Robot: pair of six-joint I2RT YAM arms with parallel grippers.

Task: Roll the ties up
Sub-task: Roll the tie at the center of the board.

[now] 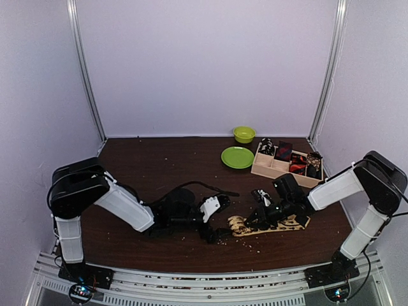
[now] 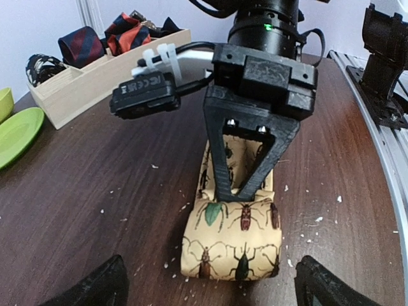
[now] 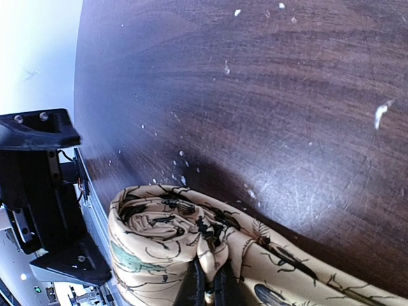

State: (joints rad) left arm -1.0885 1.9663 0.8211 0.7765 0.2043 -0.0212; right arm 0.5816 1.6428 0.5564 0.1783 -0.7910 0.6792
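I saw one tan fabric tie (image 2: 233, 248), printed with beetles, lying on the near right of the dark wooden table (image 1: 159, 166). Its left end was wound into a soft, fat roll (pale crumbs (image 2: 319, 218) lay all around). My right gripper (image 3: 207, 290) pinched the cloth just behind that roll. My left gripper (image 2: 210, 290) stood wide before it, holding nothing. Six rolled bundles (image 1: 284, 152) sat in the boxy wooden tray (image 1: 271, 171) at the far right, beside one round green plate (image 1: 237, 157) and one green bowl (image 1: 244, 134).

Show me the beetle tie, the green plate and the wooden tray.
Tie (image 2: 233, 245), left wrist view, on its rolled end.
Plate (image 1: 237, 157), top view, on its middle.
Tray (image 1: 269, 172), top view, on its near wall.
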